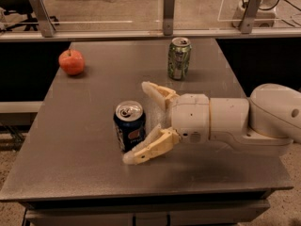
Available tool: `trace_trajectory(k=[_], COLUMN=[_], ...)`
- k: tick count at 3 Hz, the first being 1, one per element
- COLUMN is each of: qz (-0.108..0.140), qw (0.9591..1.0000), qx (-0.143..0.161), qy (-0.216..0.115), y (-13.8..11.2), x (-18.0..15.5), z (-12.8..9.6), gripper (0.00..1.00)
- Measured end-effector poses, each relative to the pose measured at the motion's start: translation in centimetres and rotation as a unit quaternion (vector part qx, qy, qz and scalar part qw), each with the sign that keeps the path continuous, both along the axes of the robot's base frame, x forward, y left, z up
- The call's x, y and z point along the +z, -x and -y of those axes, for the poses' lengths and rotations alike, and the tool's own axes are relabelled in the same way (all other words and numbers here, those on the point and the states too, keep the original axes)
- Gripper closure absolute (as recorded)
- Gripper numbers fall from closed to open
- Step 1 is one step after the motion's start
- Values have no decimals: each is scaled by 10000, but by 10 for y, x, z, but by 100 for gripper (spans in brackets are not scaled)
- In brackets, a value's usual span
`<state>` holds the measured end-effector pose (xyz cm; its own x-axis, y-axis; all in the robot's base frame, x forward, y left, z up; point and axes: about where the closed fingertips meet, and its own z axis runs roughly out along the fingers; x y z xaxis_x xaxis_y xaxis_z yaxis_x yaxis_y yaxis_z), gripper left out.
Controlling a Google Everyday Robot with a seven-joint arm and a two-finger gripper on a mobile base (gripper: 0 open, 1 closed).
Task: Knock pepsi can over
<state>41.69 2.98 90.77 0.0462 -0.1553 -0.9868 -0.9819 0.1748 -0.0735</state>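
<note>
Item: gripper (136, 122), two pale fingers on a white cylindrical wrist, held low over the table (80, 168) and pointing across it; state: spread wide, nothing clamped. Far finger (157, 92) angles away from the palm toward the back of the table; near finger (153, 147) angles toward the front edge, its tip low by the tabletop. Item: pepsi can (129, 126), dark blue, round red-white-blue logo, silver top with pull tab; upright; stands in the mouth of the gripper, ahead of the palm and between the two fingertips; the near finger crosses in front of its foot and seems to touch it, though contact cannot be told for certain; the far finger is apart from it, a strip of tabletop showing between. Item: green-and-silver can (179, 58), upright, beyond the far finger, apart from the gripper, near the table's back edge. Item: apple (71, 62), red, past the pepsi can as seen from the gripper, at the far back corner, well apart from both. Item: arm (263, 121), white, bulky, directly behind the gripper's wrist, running out over the table's side edge. Item: rail with upright metal posts (168, 13), behind the table, beyond the green-and-silver can
</note>
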Motion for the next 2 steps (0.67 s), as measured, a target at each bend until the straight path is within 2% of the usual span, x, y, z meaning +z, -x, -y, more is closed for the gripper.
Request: trace_trajectory(k=[1, 2], qz=[23, 237], qw=[9998, 9996], qx=[4, -89], qy=[-190, -131], y=[-7, -16], x=[-14, -26], z=[-3, -13], gripper=[0, 0])
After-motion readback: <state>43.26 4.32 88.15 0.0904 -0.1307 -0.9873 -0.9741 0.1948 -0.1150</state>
